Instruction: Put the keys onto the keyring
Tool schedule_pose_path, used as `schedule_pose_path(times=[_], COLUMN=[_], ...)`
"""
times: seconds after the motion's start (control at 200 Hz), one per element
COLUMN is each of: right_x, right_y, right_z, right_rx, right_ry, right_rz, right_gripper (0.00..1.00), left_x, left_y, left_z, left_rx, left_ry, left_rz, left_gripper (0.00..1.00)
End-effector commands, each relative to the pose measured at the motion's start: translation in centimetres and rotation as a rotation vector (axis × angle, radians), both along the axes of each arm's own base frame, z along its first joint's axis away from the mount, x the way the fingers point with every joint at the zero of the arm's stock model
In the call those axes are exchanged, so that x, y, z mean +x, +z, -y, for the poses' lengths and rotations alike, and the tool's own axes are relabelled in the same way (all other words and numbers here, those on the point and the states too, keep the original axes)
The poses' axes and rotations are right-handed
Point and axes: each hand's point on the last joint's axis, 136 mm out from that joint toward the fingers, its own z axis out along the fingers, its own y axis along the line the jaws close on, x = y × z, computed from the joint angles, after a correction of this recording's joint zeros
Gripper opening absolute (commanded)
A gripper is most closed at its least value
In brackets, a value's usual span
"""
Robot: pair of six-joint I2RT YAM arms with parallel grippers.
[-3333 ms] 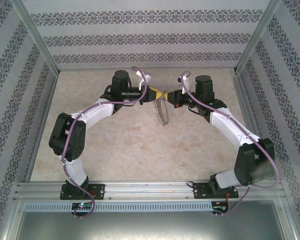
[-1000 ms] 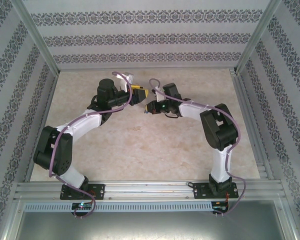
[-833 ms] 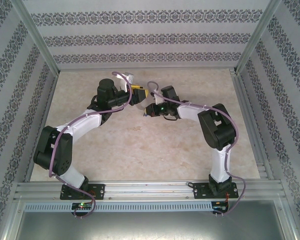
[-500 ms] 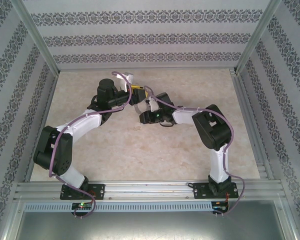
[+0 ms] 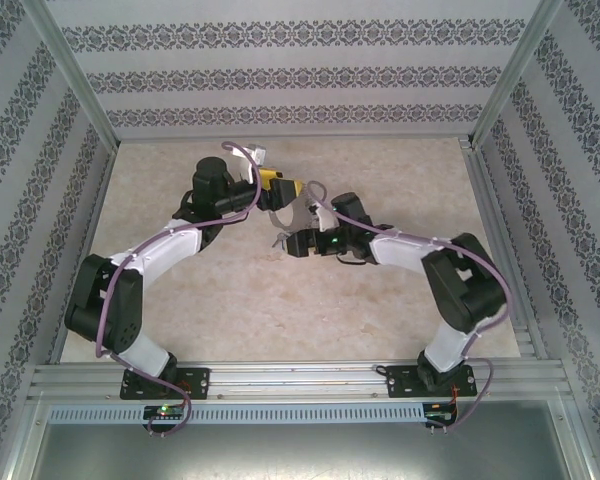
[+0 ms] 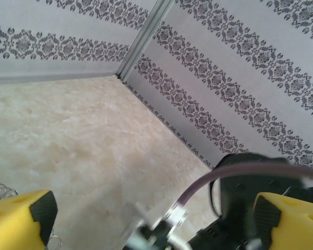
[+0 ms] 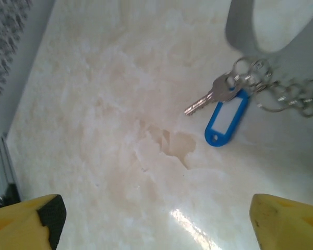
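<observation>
Key [image 7: 211,96] with blue tag [image 7: 227,122] touches keyring [image 7: 281,91] on table [image 7: 120,78], right wrist | right hand [image 7: 156,216] spread | left hand [image 6: 154,213] spread

keyring [image 7: 293,97] cut by right edge

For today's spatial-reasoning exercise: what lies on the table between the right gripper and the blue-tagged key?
Nothing: in the right wrist view, bare tabletop, with a faint chipped-looking mark, separates the right gripper from the key.
</observation>
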Motion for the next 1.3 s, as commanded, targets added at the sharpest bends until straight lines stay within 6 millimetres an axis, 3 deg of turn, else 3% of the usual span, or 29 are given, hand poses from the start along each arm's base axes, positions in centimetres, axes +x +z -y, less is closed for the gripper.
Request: schedule_pose_path(times=[0.0, 0.11, 0.22, 0.405, 0.6, 0.704, 0.859, 1.064, 1.229, 1.294], right_x=[0.9, 2.4, 4.5, 7.2, 8.0, 7.9, 7.5, 7.0, 7.1, 7.0], right_y=[4.0, 7.5, 9.4, 9.9, 8.6, 7.0, 5.9, 4.8, 4.0, 3.4], right_z=[2.6, 6.9, 13.0, 22.4, 29.3, 30.5, 31.5, 33.0, 32.5, 32.0], right_rx=[0.019, -0.005, -0.082, -0.253, -0.473, -0.627, -0.656, -0.699, -0.681, -0.671], right_ry=[-0.07, -0.205, -0.418, -0.755, -1.001, -0.955, -0.982, -1.01, -0.975, -0.945], right_rz=[0.091, 0.188, 0.292, 0.403, 0.53, 0.548, 0.545, 0.551, 0.554, 0.545], right_gripper=[0.97, 0.98, 0.98, 0.98, 0.98, 0.98, 0.98, 0.98, 0.98, 0.98], left_x=[-0.1, 0.1, 0.4, 0.7, 1.3, 0.9, -0.3, -1.5, -2.2, -2.9], left_y=[2.4, 2.9, 3.0, 1.7, -3.1, -5.8, -8.7, -12.0, -12.5, -13.7], left_z=[-1.6, -3.7, -6.5, -11.6, -18.5, -22.3, -26.1, -27.8, -28.2, -28.1], left_rx=[0.024, 0.082, 0.171, 0.331, 0.484, 0.577, 0.664, 0.738, 0.731, 0.733], left_ry=[0.07, 0.201, 0.361, 0.624, 0.83, 0.922, 1.021, 1.047, 1.061, 1.046], left_rz=[0.089, 0.165, 0.252, 0.364, 0.288, 0.244, 0.187, 0.136, 0.11, 0.064], left_gripper=[1.0, 1.0, 1.0, 1.0, 1.0, 1.0, 1.0, 1.0, 1.0, 1.0])
